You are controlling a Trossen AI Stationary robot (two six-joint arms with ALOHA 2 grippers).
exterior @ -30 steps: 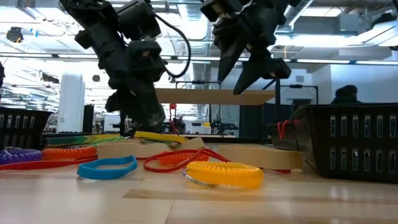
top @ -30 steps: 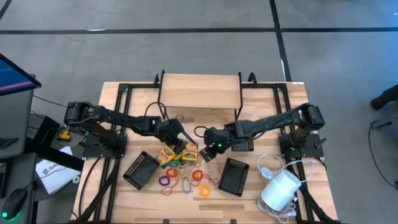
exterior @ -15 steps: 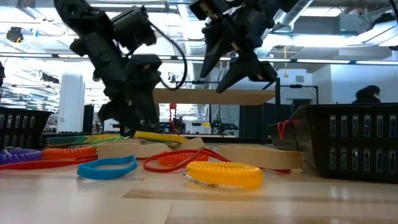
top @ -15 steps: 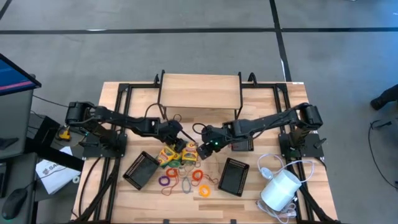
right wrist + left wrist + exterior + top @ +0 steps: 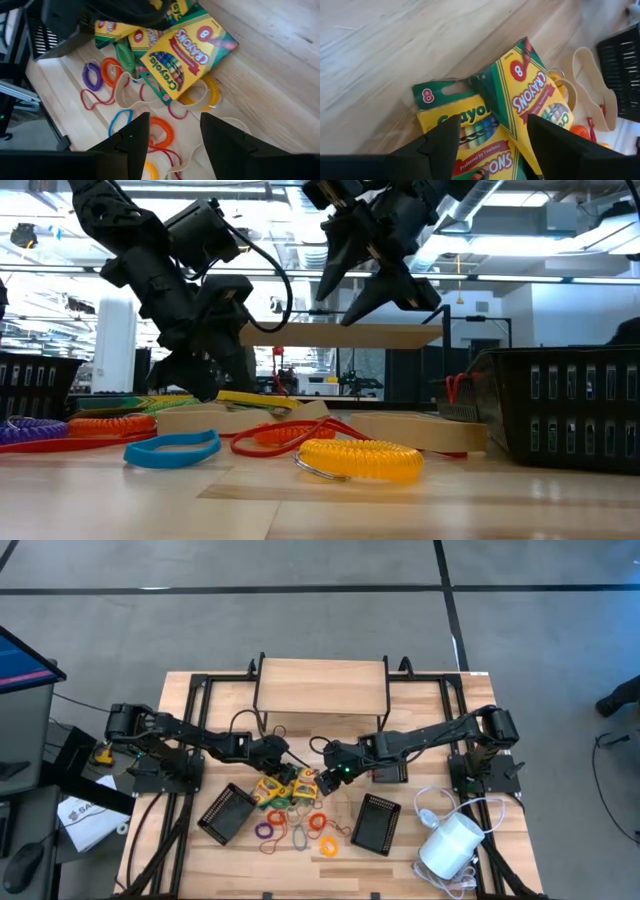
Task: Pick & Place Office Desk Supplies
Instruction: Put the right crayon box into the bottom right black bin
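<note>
Two black mesh trays (image 5: pixel 226 813) (image 5: pixel 376 823) flank the crayon boxes (image 5: pixel 285 786); both look empty. Left gripper (image 5: pixel 490 150) and right gripper (image 5: pixel 172 132) hover spread, holding nothing

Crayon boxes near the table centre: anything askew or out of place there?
Yes. The crayon boxes lie in a crooked heap, one tilted across another, not flat side by side. Coiled elastic loops are strewn loose around them, one yellow loop pinned partly under a box. Both mesh trays look empty.
</note>
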